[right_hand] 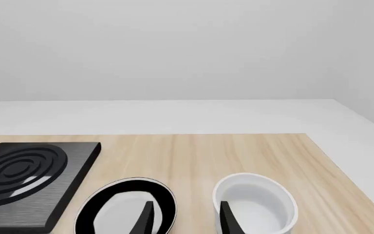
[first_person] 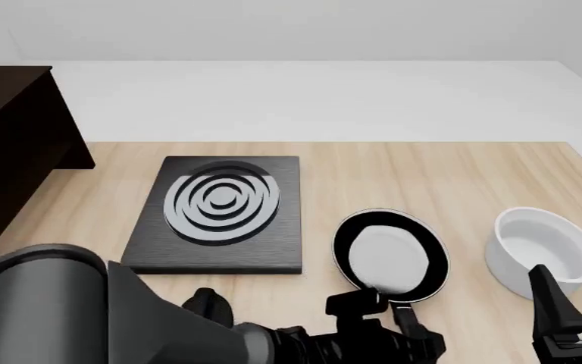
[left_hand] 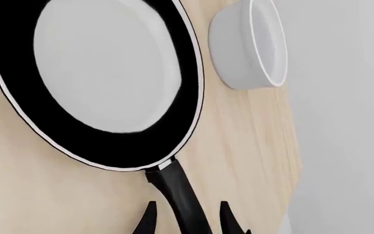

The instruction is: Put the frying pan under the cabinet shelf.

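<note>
The left gripper (left_hand: 185, 219) is open, one finger on each side of the pan (first_person: 390, 254) handle. The right gripper (right_hand: 185, 218) is open too, above the table (first_person: 453, 174). The pan sits between the burner (first_person: 222, 214) and the bowl (first_person: 539, 250). The cabinet (first_person: 8, 144) stands far left.

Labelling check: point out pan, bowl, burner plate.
pan (first_person: 390, 256), front view, pale inner base
bowl (first_person: 542, 250), front view, inside floor
burner plate (first_person: 224, 199), front view, grey rings at centre
</note>
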Tool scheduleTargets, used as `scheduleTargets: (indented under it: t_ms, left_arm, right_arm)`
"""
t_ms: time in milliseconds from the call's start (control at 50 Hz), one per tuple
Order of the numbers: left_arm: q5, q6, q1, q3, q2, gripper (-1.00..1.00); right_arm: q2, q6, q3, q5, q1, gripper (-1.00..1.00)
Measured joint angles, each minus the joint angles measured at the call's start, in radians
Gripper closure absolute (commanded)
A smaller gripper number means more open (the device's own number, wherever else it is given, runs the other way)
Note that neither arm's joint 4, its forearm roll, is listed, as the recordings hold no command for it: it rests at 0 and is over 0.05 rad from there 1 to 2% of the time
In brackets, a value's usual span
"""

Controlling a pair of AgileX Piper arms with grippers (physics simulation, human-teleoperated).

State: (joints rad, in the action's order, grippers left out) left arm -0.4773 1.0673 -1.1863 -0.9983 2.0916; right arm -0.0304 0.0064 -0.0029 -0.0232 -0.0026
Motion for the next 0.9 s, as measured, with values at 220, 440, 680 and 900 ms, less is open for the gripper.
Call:
scheduleTargets:
  t_ms: [220, 440, 680, 900]
  left_arm:
    - [-0.037, 0.020, -0.008, -0.018, 0.029, 1.00]
    - [-0.076, 0.025, -0.012, -0.011, 0.050, 1.00]
    - [-0.125, 0.065, -0.005, 0.018, 0.042, 1.00]
    - [-0.109, 0.069, 0.031, 0.077, -0.052, 1.00]
  right_arm:
    - [0.000, 0.000, 0.000, 0.000, 0.000, -1.00]
    - [0.000, 0.000, 0.000, 0.000, 0.000, -1.00]
    - [0.000, 0.000, 0.000, 0.000, 0.000, -1.00]
    - [0.000, 0.000, 0.000, 0.000, 0.000, -1.00]
